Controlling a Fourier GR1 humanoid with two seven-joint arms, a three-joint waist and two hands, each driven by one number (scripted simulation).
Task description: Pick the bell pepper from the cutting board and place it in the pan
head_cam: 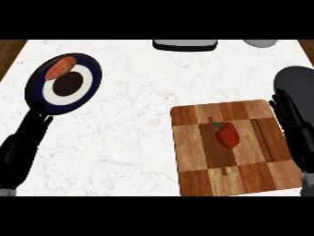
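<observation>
Bell pepper (227,135): red, glossy, green stem, lying at the middle of the cutting board (207,170); board is a rectangular patchwork of light and dark wood grain, flat on the white marbled bench (132,133). Pan (309,87): dark grey, round, just beyond the board's far right corner, cut off by the view's edge. Right hand (292,117): black, fingers straight and together, holding nothing, along the board's right edge, overlapping the pan's rim. Left hand (35,120): well left of the board, fingers extended, empty, tips at a dark-rimmed plate (91,90); plate's contents hard to identify.
</observation>
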